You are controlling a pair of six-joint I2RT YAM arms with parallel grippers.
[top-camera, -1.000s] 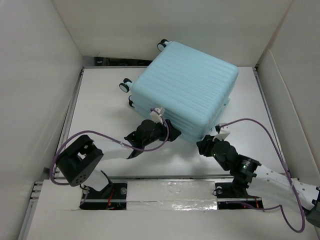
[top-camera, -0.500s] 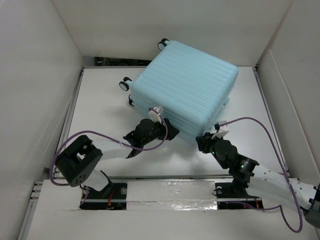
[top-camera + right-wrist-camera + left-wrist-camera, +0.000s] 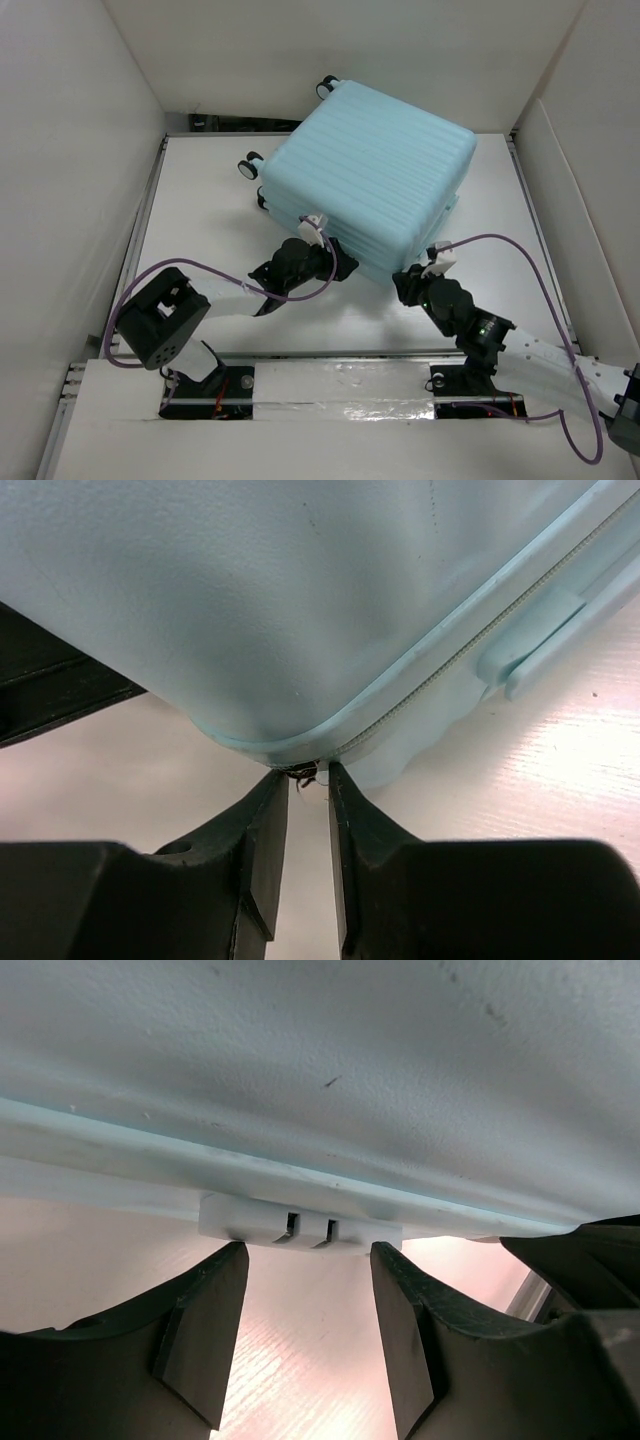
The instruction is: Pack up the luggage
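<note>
Luggage (image 3: 375, 175) lies shut on the table (image 3: 200, 200), toward the far side, wheels (image 3: 250, 165) pointing far-left. From above, both arms crowd its near edge and their grippers are hidden under the wrists. The wrist views fill that in. Left gripper (image 3: 307, 1255): fingers wide apart, straddling a small pale block (image 3: 300, 1225) on the shell's seam, gripping nothing. Right gripper (image 3: 307, 780): fingers almost together at the near corner, a tiny dark zip pull (image 3: 304, 772) sitting in the narrow gap, though I can't tell if it's pinched. The zip (image 3: 450, 665) runs off up-right. White walls (image 3: 80, 150) box the table in, and a purple cable (image 3: 500, 245) loops over the right arm.
</note>
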